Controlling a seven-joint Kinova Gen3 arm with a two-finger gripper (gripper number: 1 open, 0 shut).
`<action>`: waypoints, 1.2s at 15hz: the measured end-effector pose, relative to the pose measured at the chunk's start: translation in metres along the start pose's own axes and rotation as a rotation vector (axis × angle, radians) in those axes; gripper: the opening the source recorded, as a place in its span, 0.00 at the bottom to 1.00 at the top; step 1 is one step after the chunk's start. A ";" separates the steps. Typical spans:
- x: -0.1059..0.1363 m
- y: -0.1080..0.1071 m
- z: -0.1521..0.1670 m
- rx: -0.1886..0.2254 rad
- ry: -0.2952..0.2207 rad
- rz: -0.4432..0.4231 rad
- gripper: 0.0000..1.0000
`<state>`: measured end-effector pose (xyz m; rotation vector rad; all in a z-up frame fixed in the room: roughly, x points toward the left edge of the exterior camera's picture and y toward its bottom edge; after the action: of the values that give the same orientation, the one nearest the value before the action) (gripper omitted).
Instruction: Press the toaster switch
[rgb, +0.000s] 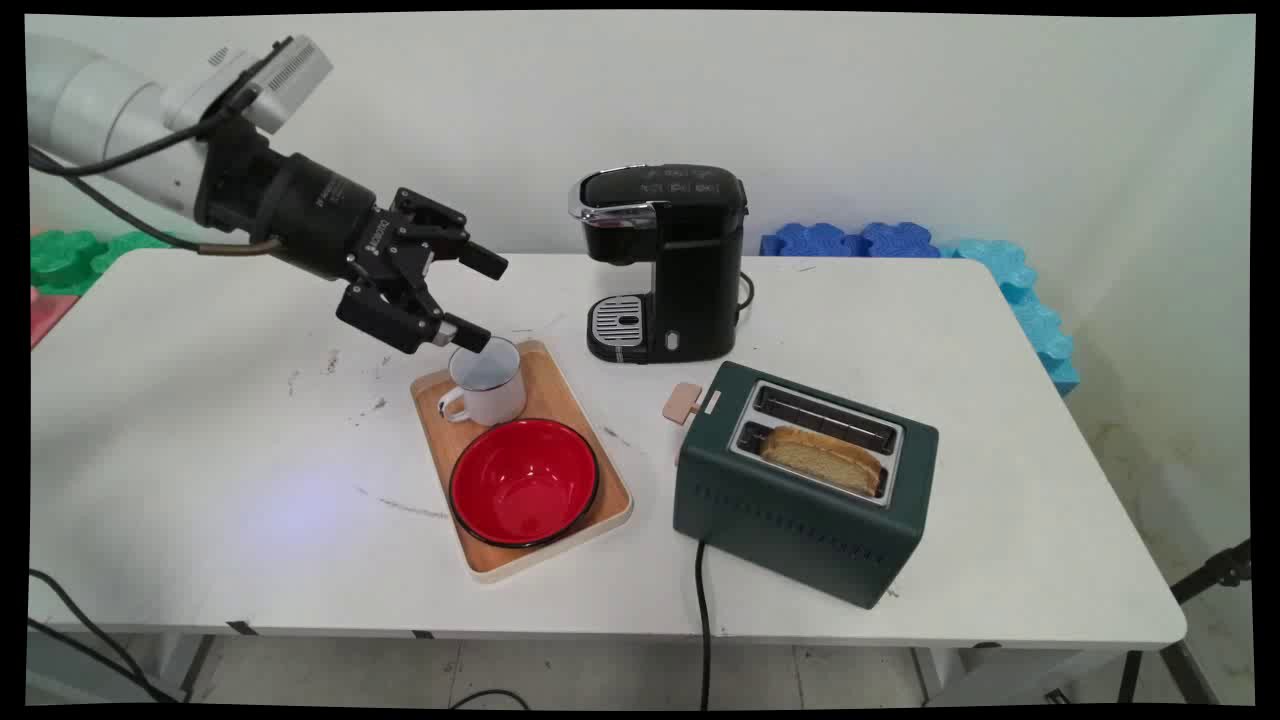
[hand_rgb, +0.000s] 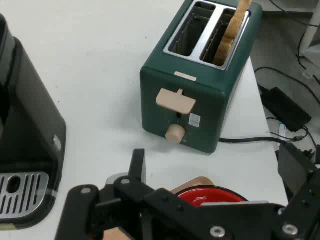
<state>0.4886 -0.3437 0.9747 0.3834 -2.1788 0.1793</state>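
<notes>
— White enamel mug (rgb: 487, 385) sat just under the black two-finger gripper (rgb: 482, 300), on the wooden tray (rgb: 590, 440).
— Jaws?
— Spread wide, empty. Mug looked light, rigid, slick; rim seemed the likeliest hold.

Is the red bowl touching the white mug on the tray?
Touching. The main view shows no bare tray between the mug and the red bowl.

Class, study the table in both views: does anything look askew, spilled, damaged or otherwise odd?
Nothing is spilled or broken. The wooden tray lies at an angle to the table's edges, and dark scuff marks smudge the tabletop to its left. One bread slice stands in the toaster's front slot; the back slot is empty.
</notes>
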 end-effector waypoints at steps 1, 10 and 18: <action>0.003 0.000 0.001 -0.006 -0.002 0.008 1.00; 0.084 -0.015 0.040 -0.062 -0.012 0.194 1.00; 0.106 -0.042 0.096 -0.151 -0.096 0.300 1.00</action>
<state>0.3708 -0.4303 1.0026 -0.0227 -2.3193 0.1627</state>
